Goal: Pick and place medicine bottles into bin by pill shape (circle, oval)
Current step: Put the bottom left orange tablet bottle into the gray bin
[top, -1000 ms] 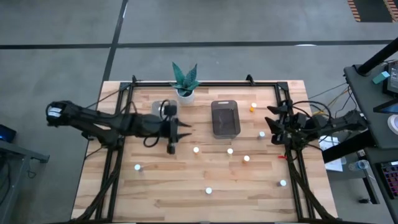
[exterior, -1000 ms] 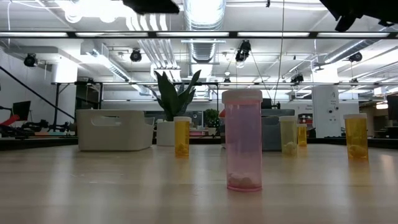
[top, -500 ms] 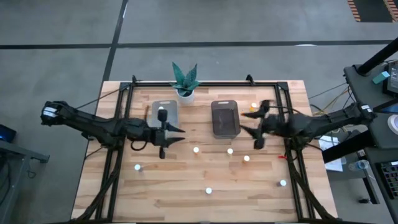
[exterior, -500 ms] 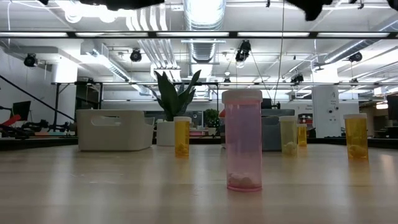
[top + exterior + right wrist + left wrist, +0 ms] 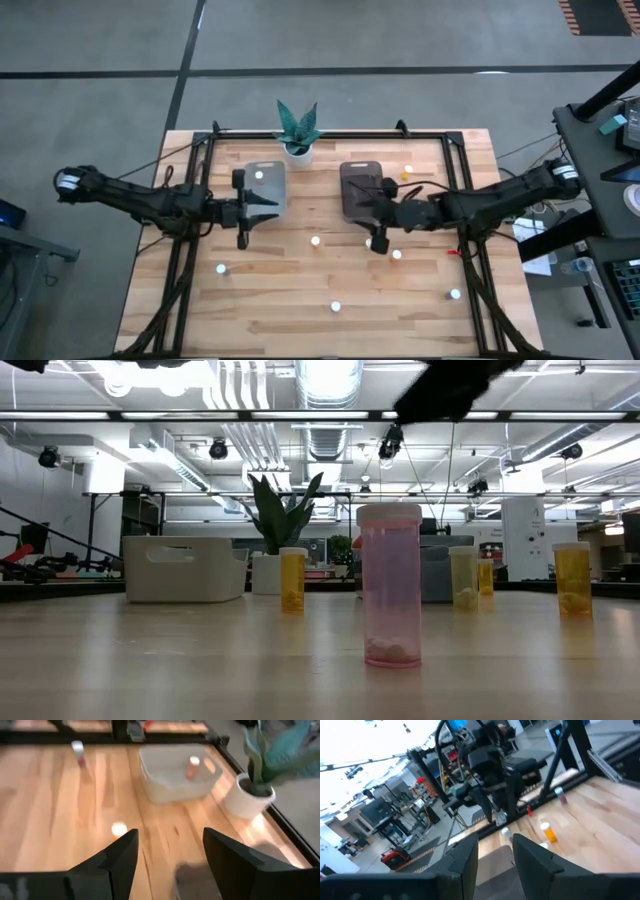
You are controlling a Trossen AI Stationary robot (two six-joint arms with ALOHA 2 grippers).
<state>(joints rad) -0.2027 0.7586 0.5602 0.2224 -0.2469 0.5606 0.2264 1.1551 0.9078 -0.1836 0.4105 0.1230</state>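
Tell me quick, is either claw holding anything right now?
Left gripper: open, holding nothing, beside the clear bin.
Right gripper: open, empty, next to the dark bin.

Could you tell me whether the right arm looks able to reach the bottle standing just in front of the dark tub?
Probably yes. The right gripper hovers open beside that bottle, near the dark tub; nothing stands between them, and the neighbouring bottle is apart.
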